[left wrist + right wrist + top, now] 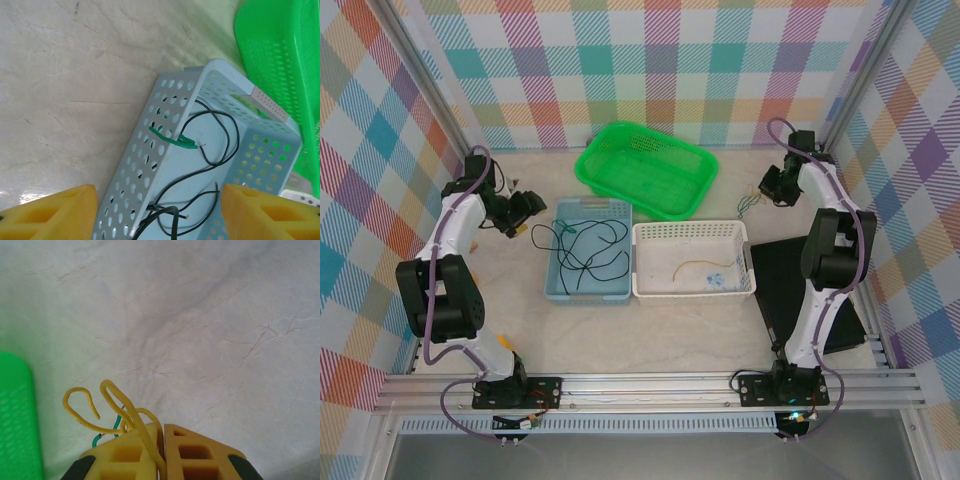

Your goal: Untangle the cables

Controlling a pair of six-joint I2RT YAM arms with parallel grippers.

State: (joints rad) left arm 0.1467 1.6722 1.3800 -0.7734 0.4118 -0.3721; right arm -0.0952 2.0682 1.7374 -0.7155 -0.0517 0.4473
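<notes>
A long black cable (585, 255) lies coiled in the light blue basket (590, 204). A dark green wire (172, 140) hangs over that basket's left wall (145, 165), and the black cable (220, 150) loops behind it. My left gripper (525, 205) hovers just left of the blue basket; seen from the wrist, the left gripper (159, 205) is wide open with nothing held. My right gripper (767, 185) is at the back right. The right gripper (162, 432) is shut on a yellow cable (117, 400), with a bit of green wire (117, 426) beside it. A tan-yellow cable (692, 264) lies in the white basket (690, 229).
A bright green basket (630, 195) stands behind the two smaller baskets, and its corner (17, 425) sits left of the right gripper. A black flat mat (800, 290) lies by the right arm's base. Checked walls close the table on three sides.
</notes>
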